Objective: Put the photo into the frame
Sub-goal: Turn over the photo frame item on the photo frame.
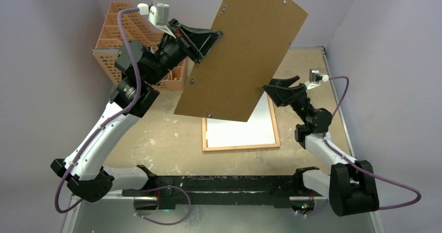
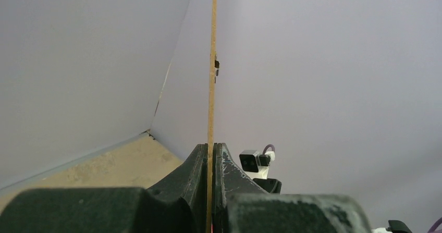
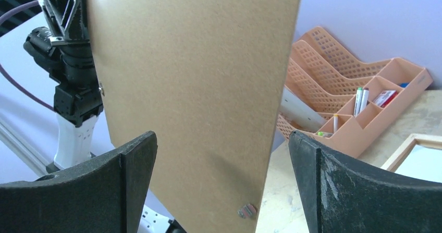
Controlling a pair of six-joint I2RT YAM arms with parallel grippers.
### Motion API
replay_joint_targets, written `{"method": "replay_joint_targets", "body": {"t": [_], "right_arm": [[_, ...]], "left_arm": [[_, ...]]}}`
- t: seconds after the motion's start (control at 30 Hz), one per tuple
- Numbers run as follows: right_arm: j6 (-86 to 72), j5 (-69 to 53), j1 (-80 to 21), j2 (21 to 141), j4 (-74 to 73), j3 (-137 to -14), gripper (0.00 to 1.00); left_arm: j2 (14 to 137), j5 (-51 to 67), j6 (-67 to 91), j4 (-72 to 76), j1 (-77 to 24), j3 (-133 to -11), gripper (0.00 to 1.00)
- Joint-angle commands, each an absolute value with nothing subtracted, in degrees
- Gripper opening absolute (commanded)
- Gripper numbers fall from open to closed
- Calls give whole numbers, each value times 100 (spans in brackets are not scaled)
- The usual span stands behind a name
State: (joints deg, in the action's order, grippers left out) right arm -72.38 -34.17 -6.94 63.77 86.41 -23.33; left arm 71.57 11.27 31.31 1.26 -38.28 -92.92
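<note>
With the left claw (image 1: 207,41) clenched on the brown backing board (image 1: 245,50), holding it tilted above the counter (image 1: 167,134), the frame (image 1: 240,148) lies flat and uncovered below, its white sheet (image 1: 240,130) perhaps the photo face-down, while the right claw (image 1: 284,84) gapes empty beside the board's lower edge

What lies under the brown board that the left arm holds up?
The wooden frame on the table, with a white surface inside. The board covers the frame's far part.
</note>
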Motion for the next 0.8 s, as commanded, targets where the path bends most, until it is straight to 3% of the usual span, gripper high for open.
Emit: {"method": "replay_joint_targets", "body": {"t": [0.0, 0.17, 0.27, 0.67, 0.77], "right_arm": [[-7119, -3795, -669, 6371, 9561, -2834, 98], [-8168, -4093, -664, 6727, 11659, -2752, 96], [-8936, -4136, -664, 6933, 12497, -2844, 90], [-9087, -4622, -642, 6269, 11824, -3271, 62], [-9097, -4649, -642, 6104, 11550, -3345, 60]], "left_arm": [[6946, 1194, 3562, 992, -3826, -9378, 0], [6786, 1271, 4235, 1471, -3825, -9045, 0], [6678, 1257, 4385, 1582, -3825, -8856, 0], [6308, 682, 4138, 1047, -3825, -8561, 0], [6219, 332, 4052, 915, -3823, -8539, 0]]}}
